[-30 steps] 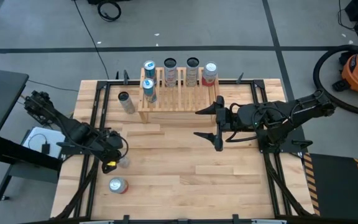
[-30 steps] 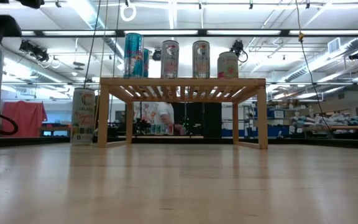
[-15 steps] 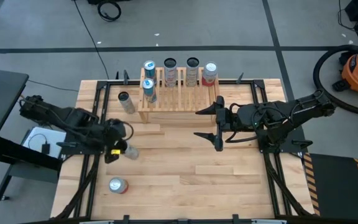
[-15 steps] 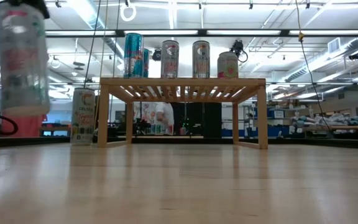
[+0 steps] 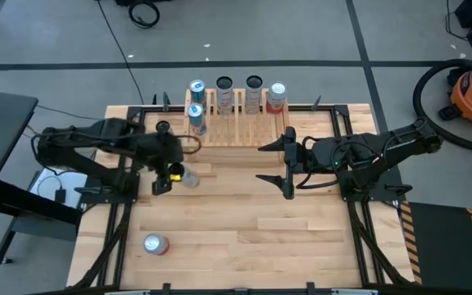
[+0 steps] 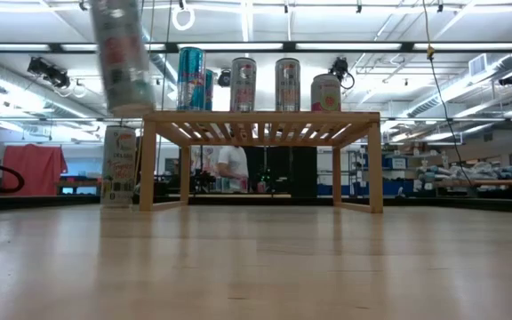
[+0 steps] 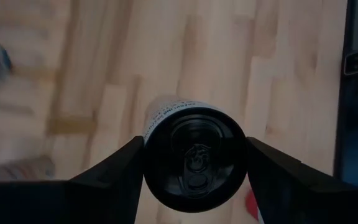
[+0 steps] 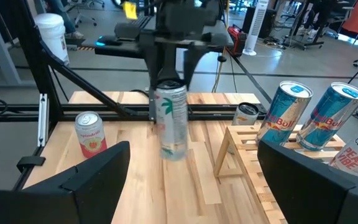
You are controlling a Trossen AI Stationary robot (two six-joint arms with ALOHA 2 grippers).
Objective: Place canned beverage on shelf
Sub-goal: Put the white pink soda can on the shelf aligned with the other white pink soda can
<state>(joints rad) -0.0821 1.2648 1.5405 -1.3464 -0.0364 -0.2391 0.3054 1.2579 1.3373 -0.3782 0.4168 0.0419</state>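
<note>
A: Left gripper (image 8: 171,68) state?
B: Clamped on the tall white palm-print can (image 8: 170,121), held upright in the air just beside the light slatted wooden shelf (image 5: 234,129).
A: Right gripper (image 5: 285,164)?
B: Fingers spread, empty, mid-table.

The light slatted wooden shelf (image 5: 228,127) stands at the far middle of the plank tabletop (image 5: 301,229). Four cans stand in a row on its rear tier: a blue-and-silver can (image 5: 197,89) at the left, then two dark-topped cans (image 5: 224,92) (image 5: 254,90), then a red-and-white can (image 5: 277,95). A second blue-and-silver can (image 5: 195,117) stands in front of the first, on the shelf's left end. A tall pale can (image 5: 163,129) stands on the table just left of the shelf. The left gripper (image 5: 170,174) holds a white printed can (image 8: 170,121) above the table, in front of the shelf's left end. A short red-labelled can (image 5: 155,243) stands near the front left. The right gripper (image 5: 283,168) sits in front of the shelf's right half.
</note>
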